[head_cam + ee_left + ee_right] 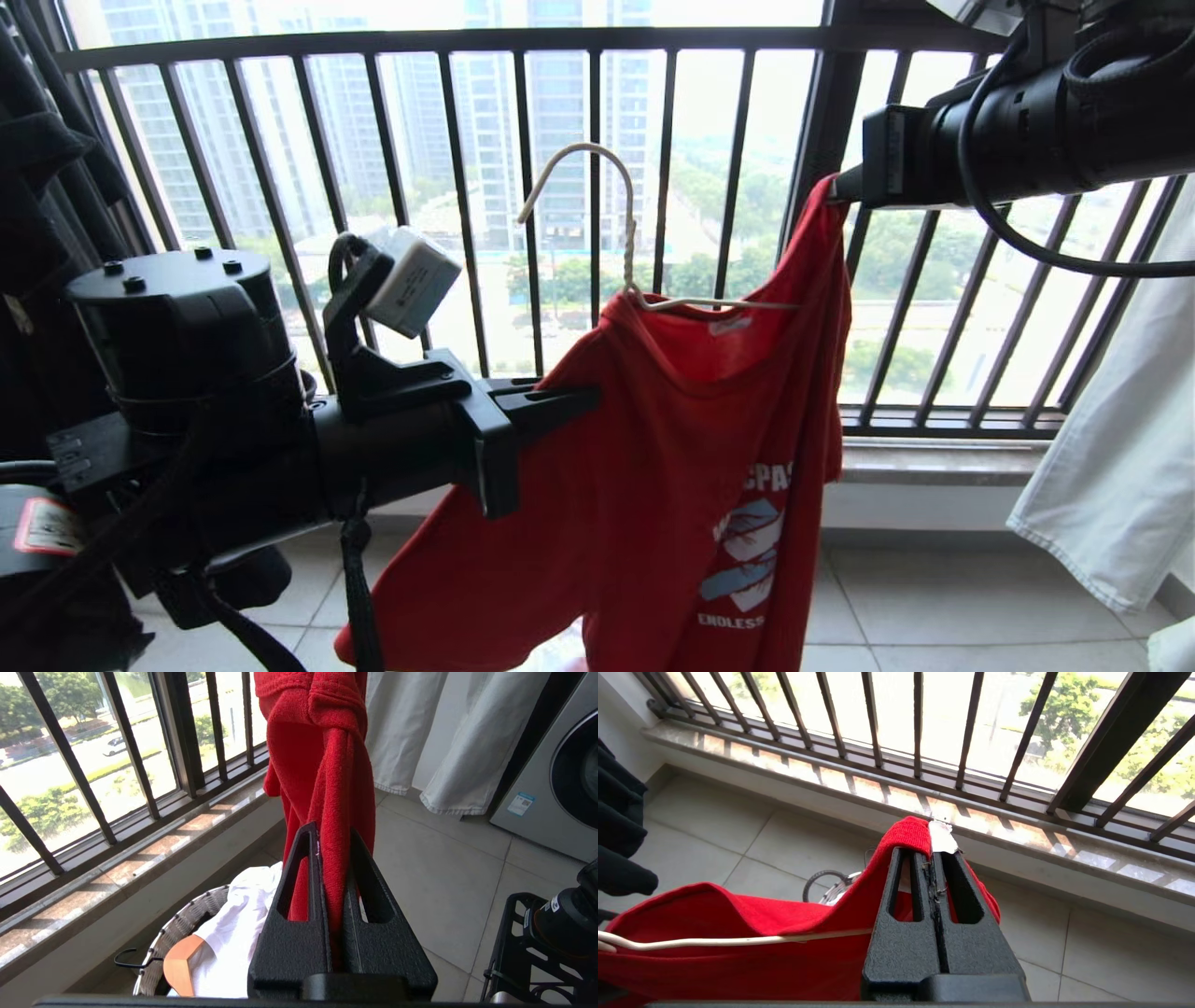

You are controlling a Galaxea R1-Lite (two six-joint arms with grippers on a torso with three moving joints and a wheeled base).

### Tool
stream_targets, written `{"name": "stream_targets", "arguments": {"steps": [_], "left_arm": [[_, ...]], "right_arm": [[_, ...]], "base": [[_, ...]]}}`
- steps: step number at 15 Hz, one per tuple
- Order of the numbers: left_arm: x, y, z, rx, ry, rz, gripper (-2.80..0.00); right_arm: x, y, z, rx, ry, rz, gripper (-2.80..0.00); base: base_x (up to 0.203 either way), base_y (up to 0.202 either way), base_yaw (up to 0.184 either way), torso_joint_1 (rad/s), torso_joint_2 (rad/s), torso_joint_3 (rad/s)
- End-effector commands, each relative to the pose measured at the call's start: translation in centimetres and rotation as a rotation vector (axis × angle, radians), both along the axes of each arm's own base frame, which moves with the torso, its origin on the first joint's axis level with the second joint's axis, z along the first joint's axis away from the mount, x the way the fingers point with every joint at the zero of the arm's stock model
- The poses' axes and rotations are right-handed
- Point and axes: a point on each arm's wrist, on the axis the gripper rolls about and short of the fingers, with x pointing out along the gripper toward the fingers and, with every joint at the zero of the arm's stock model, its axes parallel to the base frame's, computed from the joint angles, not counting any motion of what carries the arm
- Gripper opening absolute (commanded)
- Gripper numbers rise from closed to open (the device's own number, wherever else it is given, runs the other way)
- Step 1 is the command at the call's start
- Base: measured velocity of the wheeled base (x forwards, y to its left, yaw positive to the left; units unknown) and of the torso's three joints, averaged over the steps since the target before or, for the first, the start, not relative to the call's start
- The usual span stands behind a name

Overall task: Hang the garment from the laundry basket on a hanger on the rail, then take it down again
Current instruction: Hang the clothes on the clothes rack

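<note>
Fingers (pixel 322 868) of the left gripper (pixel 332 858) are clenched on a bunched fold of the garment (pixel 672 467), the red cloth running up between the two black tips and on above them. Seen from the head camera, this gripper (pixel 569 399) reaches in from the left and meets the red T-shirt at its left edge, below the shoulder.

Up at the right, the right gripper (pixel 834 191) pinches the shirt's other shoulder, holding it higher than the rest. Its fingers (pixel 920 877) are pressed tight together on the ribbed red collar (a small white label pokes out just past the tips), and the cloth drapes away from them toward the left.

Between the two grips the shirt hangs spread in front of the dark window railing (pixel 597 187), its white lettering and white-blue graphic facing the camera on the lower right part. The hanger (pixel 627 243), thin and off-white, sits inside the neck opening: its hook stands up above the collar, free of any bar, and one wire arm (pixel 691 941) runs along under the red fabric toward the right gripper's fingers.

Down on the tiled floor near the window ledge stands the laundry basket (pixel 187 919), holding a white shirt (pixel 238 933) and a wooden hanger (pixel 180 963). White cloth (pixel 1111 420) hangs at far right.
</note>
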Motion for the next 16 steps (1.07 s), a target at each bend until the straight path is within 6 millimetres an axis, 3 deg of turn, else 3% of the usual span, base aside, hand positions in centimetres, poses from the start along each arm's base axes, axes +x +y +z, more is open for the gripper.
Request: {"name": "stream_targets", "arguments": {"steps": [1,7,11,16], "left_arm": [[0.8,-0.6,-2.0,0.026,0.039,0.0,-2.8],[1.9,-1.6,-2.0,-0.062,-0.008,0.052,-2.8],[1.0,-3.1,-2.0,-0.092,-0.033,0.078,-2.8],[0.3,-5.7,-1.9,-0.166,-0.132,0.181,-2.8]], "right_arm": [[-0.4,0.8,0.3,-0.012,-0.017,0.029,-2.8],[-2.2,2.9,1.1,0.003,-0.071,0.065,-2.8],[-2.9,4.6,2.1,0.041,-0.176,0.038,-2.8],[-3.7,7.7,1.4,-0.054,-0.22,-0.095,-2.8]], "base": [[0.0,0.0,0.0,0.0,0.0,0.0],[0.0,0.0,0.0,0.0,0.0,0.0],[0.0,0.0,0.0,0.0,0.0,0.0],[0.0,0.0,0.0,0.0,0.0,0.0]]}}
